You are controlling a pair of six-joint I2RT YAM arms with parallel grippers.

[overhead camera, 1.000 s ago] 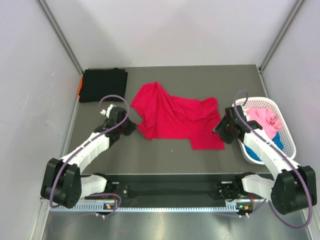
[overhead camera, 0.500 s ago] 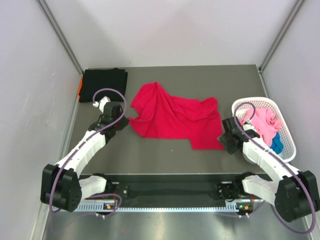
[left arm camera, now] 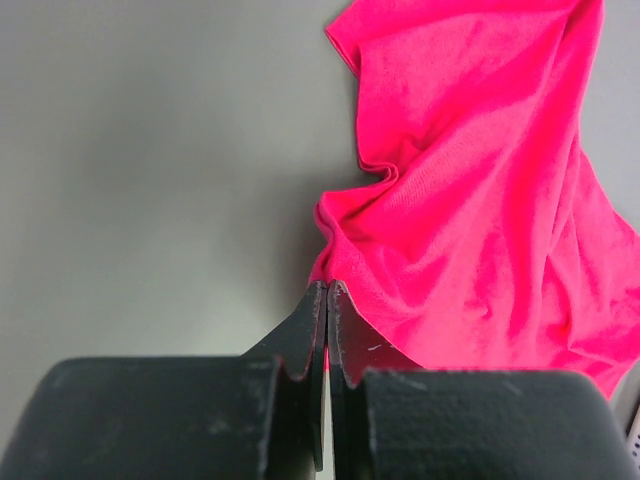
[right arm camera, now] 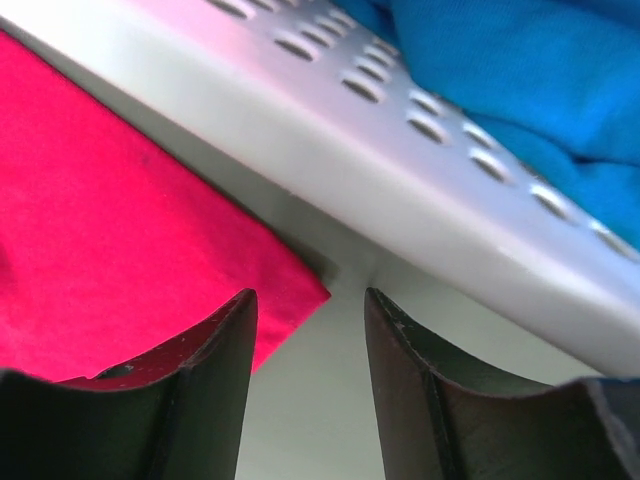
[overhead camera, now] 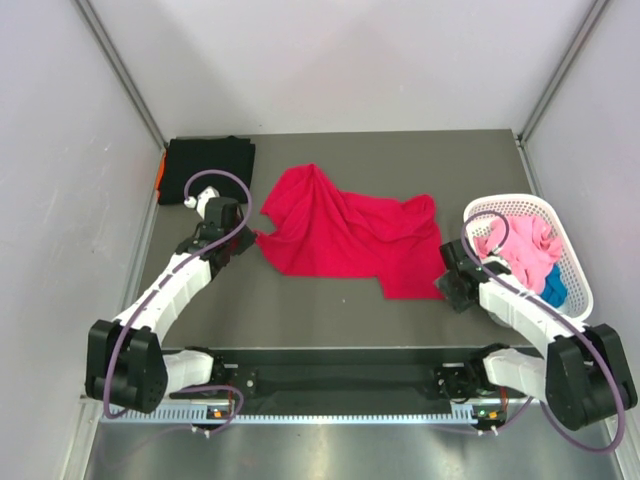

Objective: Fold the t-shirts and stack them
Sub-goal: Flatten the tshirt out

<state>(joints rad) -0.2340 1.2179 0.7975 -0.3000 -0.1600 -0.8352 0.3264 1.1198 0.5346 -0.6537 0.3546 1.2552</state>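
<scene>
A bright red t-shirt (overhead camera: 345, 235) lies crumpled and spread on the grey table. My left gripper (overhead camera: 243, 243) is shut on its left edge; the left wrist view shows the closed jaws (left arm camera: 327, 292) pinching the red cloth (left arm camera: 480, 200). My right gripper (overhead camera: 447, 285) is open and low at the shirt's near right corner. In the right wrist view the red corner's tip lies between the jaws, with bare table beside it. A folded black t-shirt (overhead camera: 207, 170) lies at the back left on an orange one (overhead camera: 160, 172).
A white lattice basket (overhead camera: 512, 200) stands at the right, right beside my right gripper, holding pink (overhead camera: 520, 245) and blue (overhead camera: 553, 290) shirts. Its wall (right arm camera: 400, 170) and the blue cloth (right arm camera: 520, 70) fill the right wrist view's top. Grey walls enclose the table.
My left gripper moved left and back, drawing the red shirt's left edge out. My right gripper moved toward the near edge, down to the shirt's near right corner.
</scene>
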